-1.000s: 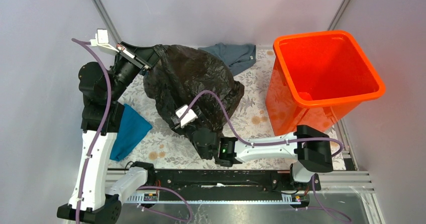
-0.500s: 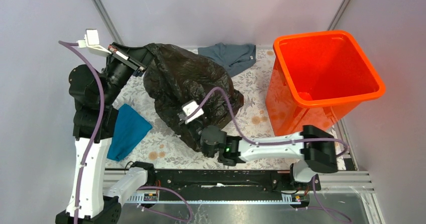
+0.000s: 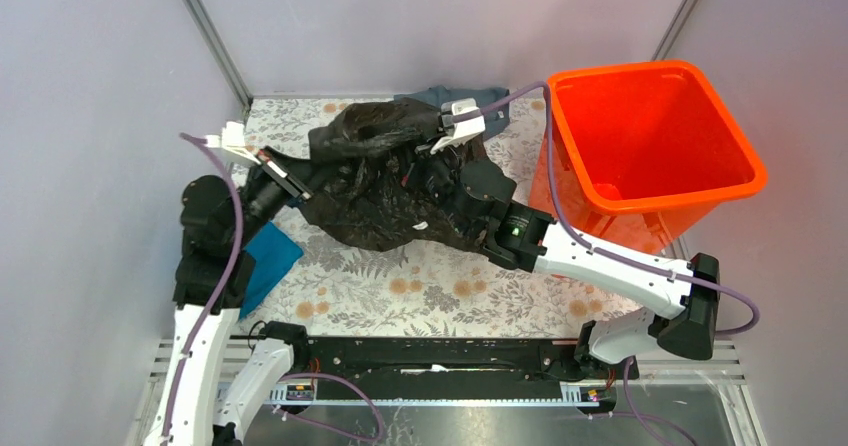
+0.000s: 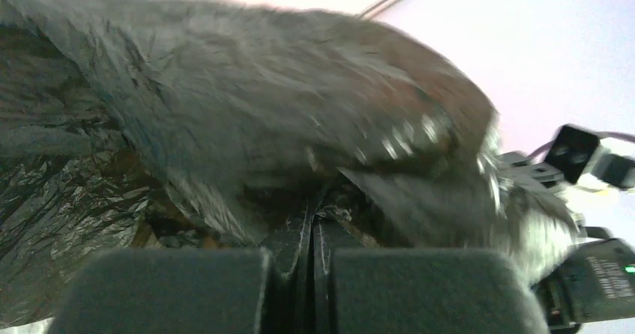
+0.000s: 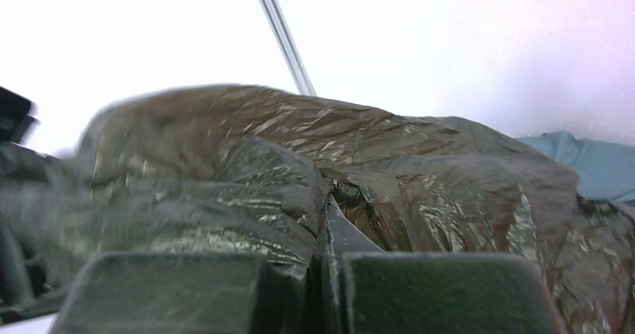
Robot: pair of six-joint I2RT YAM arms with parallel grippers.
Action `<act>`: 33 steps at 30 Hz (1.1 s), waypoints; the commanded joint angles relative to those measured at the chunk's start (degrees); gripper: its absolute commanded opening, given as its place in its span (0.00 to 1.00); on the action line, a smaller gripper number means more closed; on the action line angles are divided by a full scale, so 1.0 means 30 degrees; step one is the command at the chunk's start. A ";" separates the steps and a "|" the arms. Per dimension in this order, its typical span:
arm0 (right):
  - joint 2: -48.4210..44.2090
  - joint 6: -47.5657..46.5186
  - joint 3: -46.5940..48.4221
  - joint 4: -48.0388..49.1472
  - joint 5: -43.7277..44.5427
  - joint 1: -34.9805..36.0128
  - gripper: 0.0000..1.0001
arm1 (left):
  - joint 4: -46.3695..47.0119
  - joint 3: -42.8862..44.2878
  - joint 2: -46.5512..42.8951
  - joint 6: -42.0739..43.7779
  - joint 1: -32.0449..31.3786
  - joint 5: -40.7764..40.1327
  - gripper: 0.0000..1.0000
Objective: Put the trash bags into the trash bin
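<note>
- While both arms reach toward the middle of the top view, the trash bag hangs bunched between the grippers above the floral table cover, just left of centre in the frame, with one fold raised toward the upper edge.
- The left gripper comes in from the left side of the frame and meets the bag's left end.
- In the left wrist view its two dark fingers are pressed together, and black film is pinched in the seam between them. Blurred, crinkled plastic fills most of that frame.
- The right gripper sits at the bag's upper right part, its forearm slanting up from the lower right of the top view.
- In the right wrist view its jaws are also closed tight, with a glossy fold of the bag caught at their tips.
- The trash bin stands upright at the right of the top view with its mouth open. The bag is wholly outside it, to its left.
- A grey-blue cloth lies at the upper centre, partly hidden behind the bag and the right wrist.
- A teal-blue cloth lies at the left, beside the left arm and just below the bag's left end.
</note>
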 commanded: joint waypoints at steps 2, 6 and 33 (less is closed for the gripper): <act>0.0335 0.1053 0.1243 -0.0765 -0.1141 -0.1105 0.00 | 0.0979 -0.2133 -0.1195 -0.0790 0.0062 0.2799 0.00; 0.0505 -0.0097 0.2171 -0.1017 -0.1924 -0.1649 0.00 | 0.0981 -0.3712 -0.1975 -0.0440 0.0062 0.4970 0.13; -0.4514 -1.7086 1.8756 -0.4003 0.0813 -0.1825 0.00 | -0.3509 0.4327 -0.0390 0.7919 0.0037 0.2411 0.99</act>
